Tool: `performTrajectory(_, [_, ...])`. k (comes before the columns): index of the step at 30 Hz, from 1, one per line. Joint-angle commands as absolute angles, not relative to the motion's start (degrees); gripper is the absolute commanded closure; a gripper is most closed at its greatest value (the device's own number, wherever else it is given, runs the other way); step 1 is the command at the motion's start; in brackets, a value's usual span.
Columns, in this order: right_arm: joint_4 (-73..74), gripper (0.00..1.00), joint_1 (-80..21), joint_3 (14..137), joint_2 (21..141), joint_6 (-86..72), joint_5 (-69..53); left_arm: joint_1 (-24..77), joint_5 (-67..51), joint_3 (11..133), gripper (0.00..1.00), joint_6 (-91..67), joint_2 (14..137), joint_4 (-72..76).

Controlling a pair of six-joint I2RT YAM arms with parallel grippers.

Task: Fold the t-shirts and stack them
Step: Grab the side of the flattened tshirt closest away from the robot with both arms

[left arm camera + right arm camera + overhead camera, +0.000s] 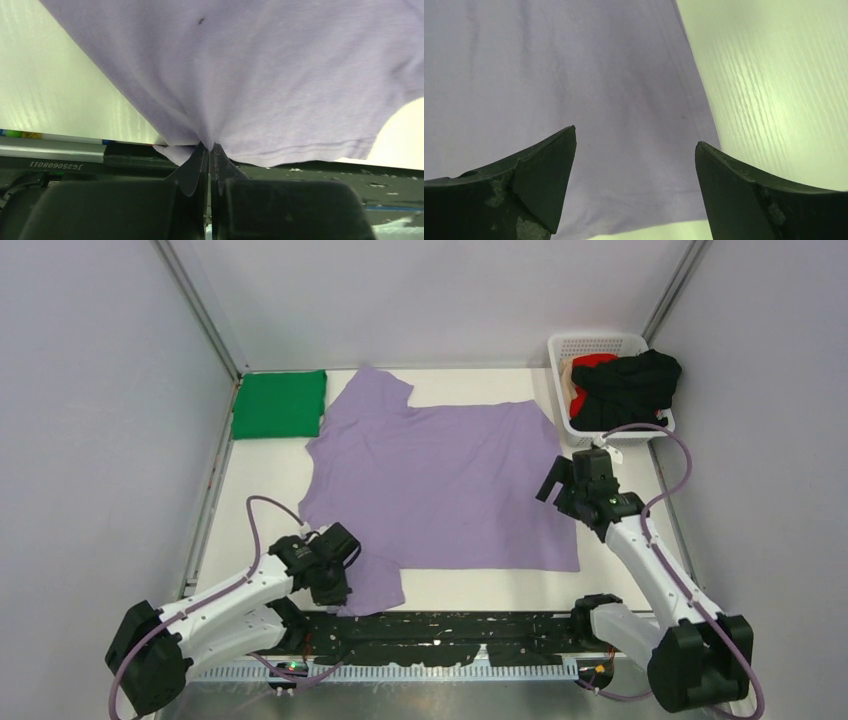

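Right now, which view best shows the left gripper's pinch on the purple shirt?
Left wrist: the left gripper is shut on the purple shirt, cloth bunching at its tips. Top view hides the pinch under the wrist; right wrist misses it.

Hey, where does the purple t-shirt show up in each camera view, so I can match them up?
Top external: lavender-purple cloth t-shirt lies spread flat, centre.
Left wrist: shirt fills the top, pinched in the shut left gripper.
Right wrist: shirt covers the left, under the open right gripper.
Shared landmark: pale table beside the shirt's edge.
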State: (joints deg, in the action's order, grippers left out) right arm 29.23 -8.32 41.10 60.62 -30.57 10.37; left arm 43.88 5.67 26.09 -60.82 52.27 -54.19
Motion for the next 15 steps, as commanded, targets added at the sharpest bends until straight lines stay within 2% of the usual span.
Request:
performTrajectory(1, [40.5,0.04,-8.02,39.2,52.46,-36.47,13.6,44.11,3.49,30.35,1.0,-58.65,51.5,-52.41])
performTrajectory(5, [49.73,0.04,-7.97,36.15,47.22,-40.53,13.23,44.12,1.79,31.96,1.0,-56.13,53.24,-53.97])
performTrajectory(11, [52.36,0.01,-8.02,30.09,42.41,-46.51,13.54,44.12,-1.72,33.37,1.0,-53.8,55.6,-55.87])
performTrajectory(15, [50.37,0.14,-7.99,25.4,37.97,-50.79,13.22,44.12,-2.94,32.85,1.0,-53.01,55.52,-56.24])
